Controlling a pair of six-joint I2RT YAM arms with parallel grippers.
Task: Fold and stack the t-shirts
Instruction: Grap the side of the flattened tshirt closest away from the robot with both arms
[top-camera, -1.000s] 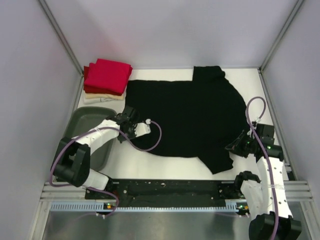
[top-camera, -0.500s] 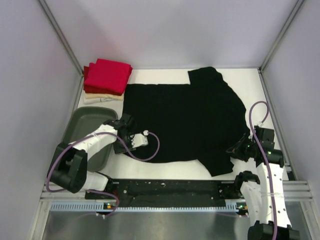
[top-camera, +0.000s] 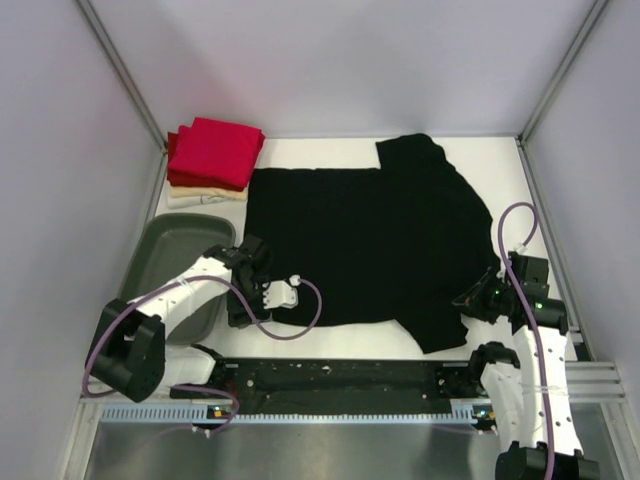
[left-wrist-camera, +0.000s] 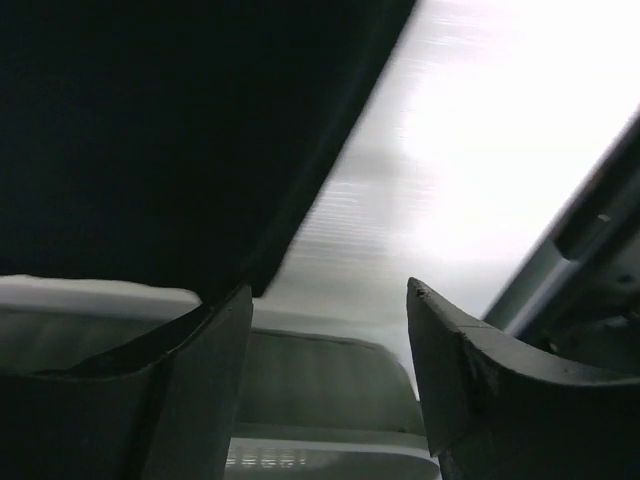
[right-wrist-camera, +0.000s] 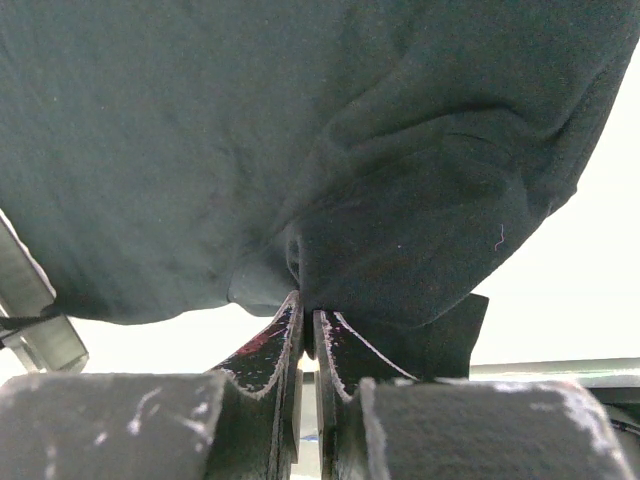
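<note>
A black t-shirt (top-camera: 370, 240) lies spread flat across the middle of the table. My right gripper (top-camera: 470, 300) is shut on its near right corner. In the right wrist view a fold of black t-shirt (right-wrist-camera: 330, 150) runs down into the right gripper (right-wrist-camera: 308, 318), whose jaws pinch it. My left gripper (top-camera: 243, 300) stands open just off the shirt's near left corner, holding nothing. The left wrist view has the left gripper (left-wrist-camera: 328, 290) with the grey tub's rim between its fingers and the black t-shirt (left-wrist-camera: 150, 130) at upper left. Folded red t-shirts (top-camera: 213, 150) sit stacked on a cream one (top-camera: 205, 196) at the back left.
A grey oval tub (top-camera: 165, 265) stands at the near left beside the left arm, and its rim (left-wrist-camera: 330, 350) also fills the bottom of the left wrist view. White enclosure walls close in both sides and the back. A dark rail (top-camera: 340, 378) runs along the near edge.
The black shirt was dragged toward the near edge and flattened. My left gripper then opened, let go of the shirt's left edge and drew back toward me. The right gripper keeps its pinch.
</note>
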